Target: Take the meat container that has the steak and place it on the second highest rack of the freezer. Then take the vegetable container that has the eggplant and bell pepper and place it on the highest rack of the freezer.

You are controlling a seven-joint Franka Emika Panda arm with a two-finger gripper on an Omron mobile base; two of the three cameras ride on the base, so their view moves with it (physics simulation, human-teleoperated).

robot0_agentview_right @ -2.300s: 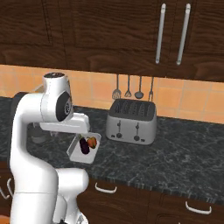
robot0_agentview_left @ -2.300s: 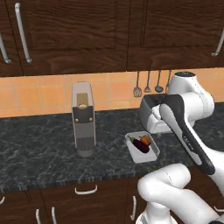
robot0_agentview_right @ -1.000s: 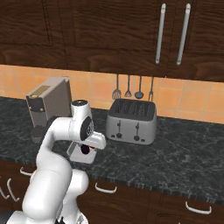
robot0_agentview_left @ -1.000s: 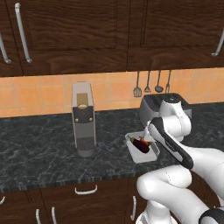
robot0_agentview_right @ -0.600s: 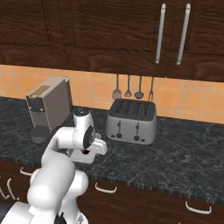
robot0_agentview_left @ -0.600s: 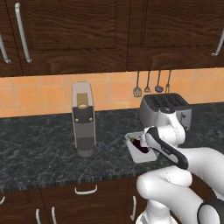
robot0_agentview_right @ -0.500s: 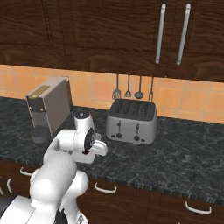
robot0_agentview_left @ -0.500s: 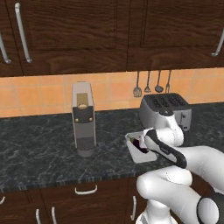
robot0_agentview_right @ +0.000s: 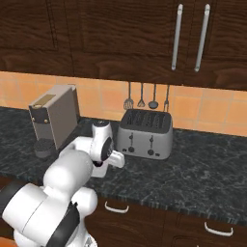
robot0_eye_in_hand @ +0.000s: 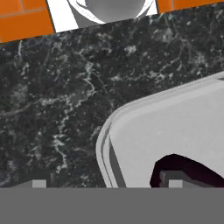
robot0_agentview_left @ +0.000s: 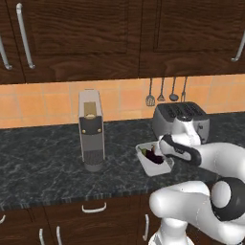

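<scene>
The white vegetable container (robot0_agentview_left: 152, 165) sits on the dark counter in front of the toaster. The dark purple eggplant (robot0_agentview_left: 154, 156) lies inside it. My hand has come down on the container's right side, and the gripper (robot0_agentview_left: 161, 152) reaches into it. In the hand view the gripper (robot0_eye_in_hand: 107, 183) is open and straddles the container's corner rim (robot0_eye_in_hand: 105, 138). One fingertip (robot0_eye_in_hand: 39, 183) is over the counter, the other over the eggplant (robot0_eye_in_hand: 188, 168). The bell pepper is hidden by my hand. The freezer, the meat container and the steak are out of view.
A silver toaster (robot0_agentview_left: 181, 119) stands just behind the container, and a tall grey coffee machine (robot0_agentview_left: 91, 129) stands to its left. Utensils (robot0_agentview_left: 161, 91) hang on the orange tiled wall. Dark wooden cabinets (robot0_agentview_left: 86, 33) run above the counter (robot0_agentview_left: 43, 162).
The arm has folded down from above the counter, lowering the hand onto the vegetable container. The container has shifted slightly toward the back, and the base views have not shifted.
</scene>
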